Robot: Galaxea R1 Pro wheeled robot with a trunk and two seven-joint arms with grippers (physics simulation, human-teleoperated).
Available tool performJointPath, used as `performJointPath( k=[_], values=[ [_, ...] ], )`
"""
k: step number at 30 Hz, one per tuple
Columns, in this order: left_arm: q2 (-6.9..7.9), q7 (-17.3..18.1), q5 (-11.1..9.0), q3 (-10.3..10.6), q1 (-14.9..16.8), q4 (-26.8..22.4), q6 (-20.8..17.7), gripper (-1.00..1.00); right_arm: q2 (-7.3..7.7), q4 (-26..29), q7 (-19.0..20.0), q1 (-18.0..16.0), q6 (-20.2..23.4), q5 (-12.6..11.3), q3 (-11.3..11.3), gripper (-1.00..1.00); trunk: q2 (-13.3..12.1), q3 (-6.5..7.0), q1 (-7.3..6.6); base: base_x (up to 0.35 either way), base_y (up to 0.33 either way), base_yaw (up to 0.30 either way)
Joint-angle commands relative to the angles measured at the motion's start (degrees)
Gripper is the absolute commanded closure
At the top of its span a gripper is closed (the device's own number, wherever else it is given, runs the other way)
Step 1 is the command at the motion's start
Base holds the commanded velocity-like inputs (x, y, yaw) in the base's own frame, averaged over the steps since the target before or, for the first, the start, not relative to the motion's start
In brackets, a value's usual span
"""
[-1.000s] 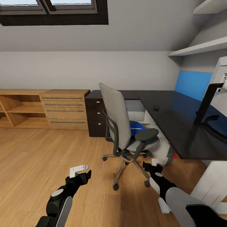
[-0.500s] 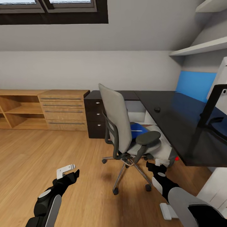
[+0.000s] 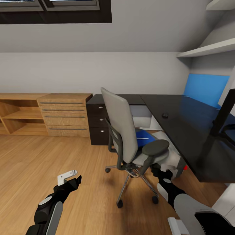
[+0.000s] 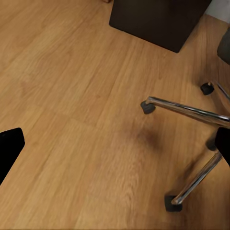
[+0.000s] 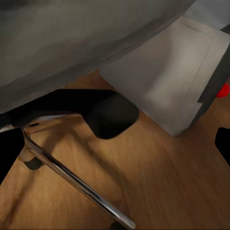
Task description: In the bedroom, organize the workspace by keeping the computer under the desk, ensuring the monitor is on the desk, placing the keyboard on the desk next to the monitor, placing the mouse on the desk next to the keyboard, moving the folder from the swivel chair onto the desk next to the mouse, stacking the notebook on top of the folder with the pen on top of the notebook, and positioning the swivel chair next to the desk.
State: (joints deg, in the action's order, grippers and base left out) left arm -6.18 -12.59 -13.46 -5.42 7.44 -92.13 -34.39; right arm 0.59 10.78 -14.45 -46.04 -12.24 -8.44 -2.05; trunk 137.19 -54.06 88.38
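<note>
Swivel chair (image 3: 130,143): stands just beside the desk (image 3: 182,130), its tall grey back toward me, its seat facing the desk's front edge. Folder (image 3: 142,137): bright blue, lying on the chair seat, partly hidden behind the backrest. Mouse (image 3: 165,115): small dark shape on the desk top, well apart from the chair. Monitor (image 3: 225,114): only its black stand and a strip of its pale back show, at the far side of the desk from the chair.

Chair base, from my left wrist camera: chrome legs (image 4: 187,109) and black casters on the wood floor (image 4: 72,96), with the black drawer unit (image 4: 158,19) behind. My right wrist camera looks under the grey seat (image 5: 72,38) at a chrome leg and a pale grey box (image 5: 167,81) under the desk.

Left gripper (image 3: 69,178): hanging low over the floor, well apart from the chair, fingers spread apart, holding nothing. Right gripper (image 3: 159,171): reaching low beneath the chair's armrest (image 3: 155,147); I cannot tell how its fingers stand.
</note>
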Motion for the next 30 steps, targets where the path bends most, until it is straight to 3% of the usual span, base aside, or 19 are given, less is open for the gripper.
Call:
performJointPath(
  k=[1,9,18,30],
  values=[
    [-0.02,-0.4,-0.6,0.0,0.0,-0.1,-0.2,-1.0,-0.01,0.0,0.0,0.0,-0.3,-0.6,-0.2,-1.0,0.0,-0.06,-0.01,0.058,0.0,0.0],
    [-0.06,-0.4,-0.6,0.0,0.0,-0.1,-0.3,-1.0,-0.3,0.0,0.3,0.0,-1.4,-0.6,-0.5,-1.0,0.0,-0.06,-0.01,0.072,0.0,0.0],
    [0.02,-0.4,-0.6,-0.1,0.0,-0.1,-0.3,-1.0,-3.37,0.0,0.5,0.0,-2.5,-0.4,-0.9,-1.0,0.0,0.05,-0.01,0.0,0.0,0.011],
    [0.03,-0.4,-0.6,0.0,0.0,-0.1,-0.3,-1.0,-4.03,-0.1,0.6,0.0,-2.6,-0.4,-0.9,-1.0,0.0,0.98,-0.01,0.0,0.0,0.138]
  ],
)
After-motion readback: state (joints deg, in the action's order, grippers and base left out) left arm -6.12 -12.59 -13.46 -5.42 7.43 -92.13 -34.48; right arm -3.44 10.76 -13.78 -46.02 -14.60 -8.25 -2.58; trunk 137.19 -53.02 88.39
